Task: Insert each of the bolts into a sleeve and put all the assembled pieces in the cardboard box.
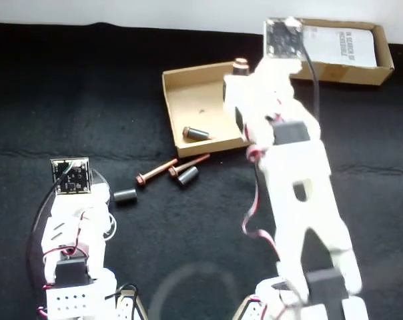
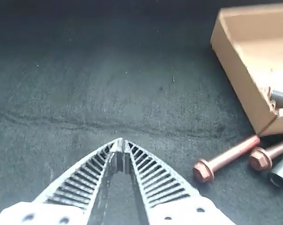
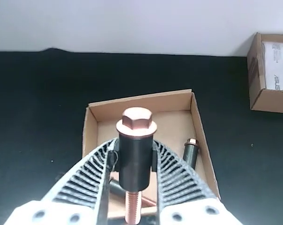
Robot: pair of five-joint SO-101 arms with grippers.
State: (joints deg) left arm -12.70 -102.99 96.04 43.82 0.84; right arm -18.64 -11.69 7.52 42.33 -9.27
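Observation:
My right gripper [image 3: 135, 145] is shut on a black sleeve [image 3: 134, 161] with a copper bolt [image 3: 136, 119] through it, held upright above the open cardboard box [image 3: 92, 123]. The bolt's head [image 1: 240, 65] shows over the box [image 1: 188, 87]. Two assembled pieces lie in the box. On the black mat in front of the box lie two loose bolts [image 1: 156, 172] [image 1: 189, 164] and two empty sleeves [image 1: 187, 176] [image 1: 125, 197]. My left gripper [image 2: 120, 143] is shut and empty, low over the mat, left of the bolts [image 2: 226, 159].
A second, shallower cardboard box [image 1: 341, 50] with printed paper in it sits at the back right. The black mat covers the table, with open room at the left and in front. Cables hang off both arms.

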